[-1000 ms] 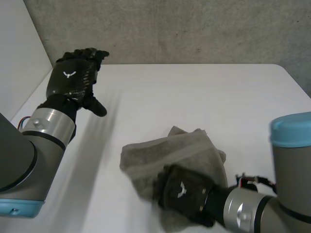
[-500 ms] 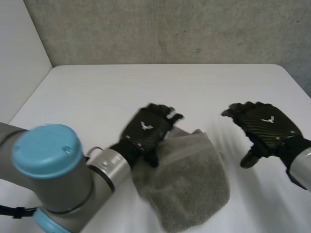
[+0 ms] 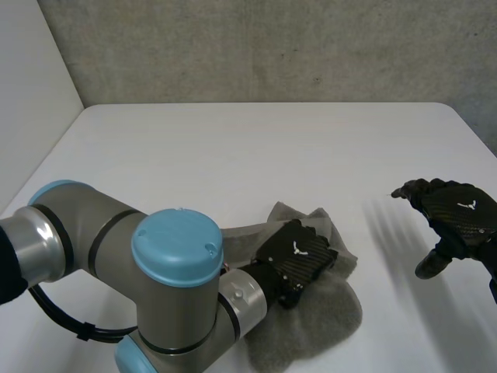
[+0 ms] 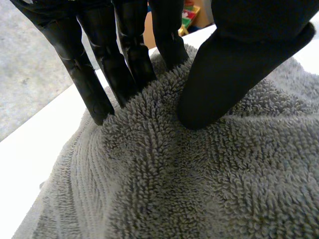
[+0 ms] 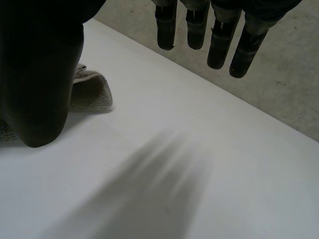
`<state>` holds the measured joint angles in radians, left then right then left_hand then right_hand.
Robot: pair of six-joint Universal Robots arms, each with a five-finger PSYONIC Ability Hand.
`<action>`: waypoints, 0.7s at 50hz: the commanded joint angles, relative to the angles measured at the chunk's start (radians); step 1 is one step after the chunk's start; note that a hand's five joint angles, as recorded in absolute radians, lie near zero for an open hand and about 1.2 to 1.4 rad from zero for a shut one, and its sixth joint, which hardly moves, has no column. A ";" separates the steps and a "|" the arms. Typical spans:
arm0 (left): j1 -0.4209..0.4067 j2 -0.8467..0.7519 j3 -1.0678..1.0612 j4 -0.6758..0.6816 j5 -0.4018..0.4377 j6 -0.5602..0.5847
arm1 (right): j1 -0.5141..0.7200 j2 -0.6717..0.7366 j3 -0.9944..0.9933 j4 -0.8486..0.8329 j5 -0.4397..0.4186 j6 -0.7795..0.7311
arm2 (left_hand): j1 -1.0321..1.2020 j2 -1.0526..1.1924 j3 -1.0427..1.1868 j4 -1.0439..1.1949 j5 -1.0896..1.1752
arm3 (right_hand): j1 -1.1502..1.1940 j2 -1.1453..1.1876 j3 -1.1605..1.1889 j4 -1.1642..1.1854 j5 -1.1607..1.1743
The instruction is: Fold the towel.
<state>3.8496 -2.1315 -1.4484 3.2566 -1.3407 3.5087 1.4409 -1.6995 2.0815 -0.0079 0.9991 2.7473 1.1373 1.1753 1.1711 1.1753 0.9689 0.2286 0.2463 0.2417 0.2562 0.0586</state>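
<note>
The grey towel (image 3: 326,311) lies crumpled and partly folded on the white table near the front, right of centre. My left hand (image 3: 299,256) rests on its upper middle. In the left wrist view, its fingers (image 4: 94,84) and thumb (image 4: 234,64) dig into the pile of the towel (image 4: 199,189), pinching a ridge of cloth between them. My right hand (image 3: 454,214) hovers open over bare table, well to the right of the towel. In the right wrist view, straight fingers (image 5: 219,40) hang apart from the thumb (image 5: 40,74), with a corner of the towel (image 5: 89,87) beside the thumb.
The white table (image 3: 233,155) stretches back to a grey concrete wall. A pale wall runs along its left side. My left arm (image 3: 171,295) bends across the front left of the table.
My left arm swung in from the far left, and its hand came down on the towel and closed on it. My right hand left the towel and moved off to the right.
</note>
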 commanded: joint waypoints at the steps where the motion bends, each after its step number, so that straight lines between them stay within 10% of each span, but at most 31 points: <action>1: 0.027 0.096 -0.021 0.047 -0.179 0.027 | 0.012 0.007 0.000 0.000 -0.020 0.000 | 0.259 0.221 0.225 0.221 0.253 | -0.054 -0.072 -0.067 -0.082 -0.059; 6: 0.102 0.211 -0.093 0.115 -0.307 0.026 | 0.012 0.015 -0.011 0.000 -0.039 0.012 | 0.259 0.221 0.225 0.221 0.253 | -0.054 -0.072 -0.067 -0.082 -0.059; 18: 0.320 0.424 -0.401 0.285 -0.307 0.026 | 0.259 0.121 -0.081 0.000 -0.043 0.015 | 0.259 0.221 0.225 0.221 0.253 | -0.054 -0.072 -0.067 -0.082 -0.059; 35: 0.413 0.469 -0.570 0.282 -0.301 0.016 | 0.593 0.455 -0.401 -0.020 0.230 0.215 | 0.259 0.221 0.225 0.221 0.253 | 0.003 -0.015 -0.010 -0.024 -0.001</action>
<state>4.2631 -1.6865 -1.9770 3.5422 -1.6413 3.5250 1.9849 -1.3348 1.7883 -0.0359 1.1900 2.9064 1.1598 1.2161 1.2145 1.2178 1.0149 0.2291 0.2463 0.2417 0.2562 0.0586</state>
